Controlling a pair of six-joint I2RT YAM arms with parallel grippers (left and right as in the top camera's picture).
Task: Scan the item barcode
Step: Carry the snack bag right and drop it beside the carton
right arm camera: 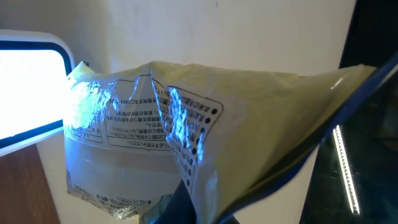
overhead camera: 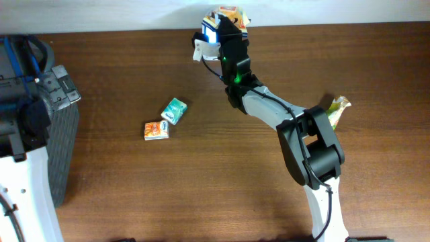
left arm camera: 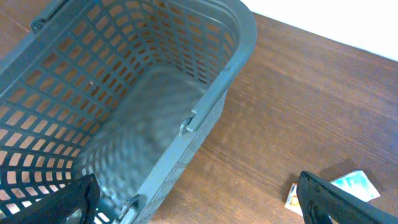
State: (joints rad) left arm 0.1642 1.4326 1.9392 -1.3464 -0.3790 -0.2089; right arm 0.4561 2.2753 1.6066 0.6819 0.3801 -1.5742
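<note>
Overhead, the right gripper (overhead camera: 227, 27) clamps a crinkled plastic packet (overhead camera: 232, 12) at the table's far edge, just beside the glowing scanner (overhead camera: 209, 31). Left wrist: the left gripper (left arm camera: 198, 208) gapes wide above a gray basket (left arm camera: 208, 102). Right wrist: the packet's printed label catches the scanner's light.

Basket (left arm camera: 244, 43), teal pack (overhead camera: 174, 111) perhaps touching orange pack (overhead camera: 156, 130).

Mock shop checkout: grey plastic mesh shopping basket (overhead camera: 64, 151) at nine o'clock, glowing white barcode scanner (overhead camera: 209, 30) at twelve o'clock.
</note>
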